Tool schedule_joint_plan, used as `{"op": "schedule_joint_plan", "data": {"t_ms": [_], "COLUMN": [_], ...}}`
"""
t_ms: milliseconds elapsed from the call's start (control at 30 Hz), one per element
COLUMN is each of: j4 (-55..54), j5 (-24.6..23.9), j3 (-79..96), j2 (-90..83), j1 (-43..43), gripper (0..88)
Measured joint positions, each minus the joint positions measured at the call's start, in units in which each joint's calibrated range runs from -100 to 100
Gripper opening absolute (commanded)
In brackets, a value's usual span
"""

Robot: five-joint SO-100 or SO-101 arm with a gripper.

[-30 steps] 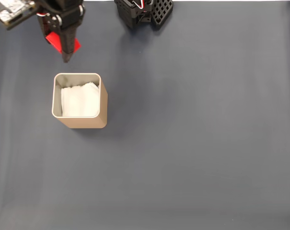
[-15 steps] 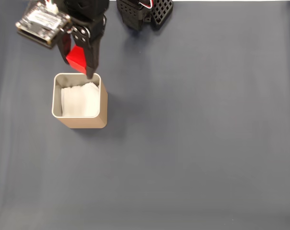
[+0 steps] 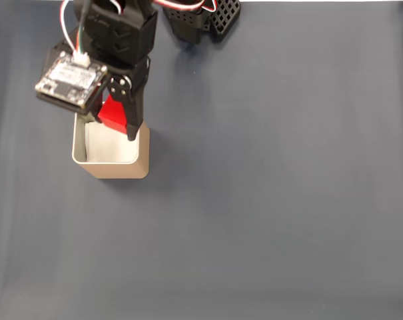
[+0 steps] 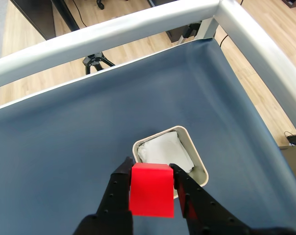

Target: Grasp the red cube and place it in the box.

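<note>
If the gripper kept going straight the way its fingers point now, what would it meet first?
Most likely the box. In the wrist view the gripper, shut on the red cube, points at the box's opening and white lining. Its height above the rim is unclear, so it might catch the near rim first.

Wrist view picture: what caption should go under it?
Fingers hold the red cube just above the tan box on the blue table.
</note>
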Motion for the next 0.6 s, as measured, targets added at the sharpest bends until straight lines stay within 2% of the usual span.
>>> {"op": "schedule_joint_plan", "data": {"t_ms": [600], "j4": [-4.1], "j5": [-1.2], "j3": [3.1], "j2": [2.2], "j1": [4.1], "gripper": [0.3]}}
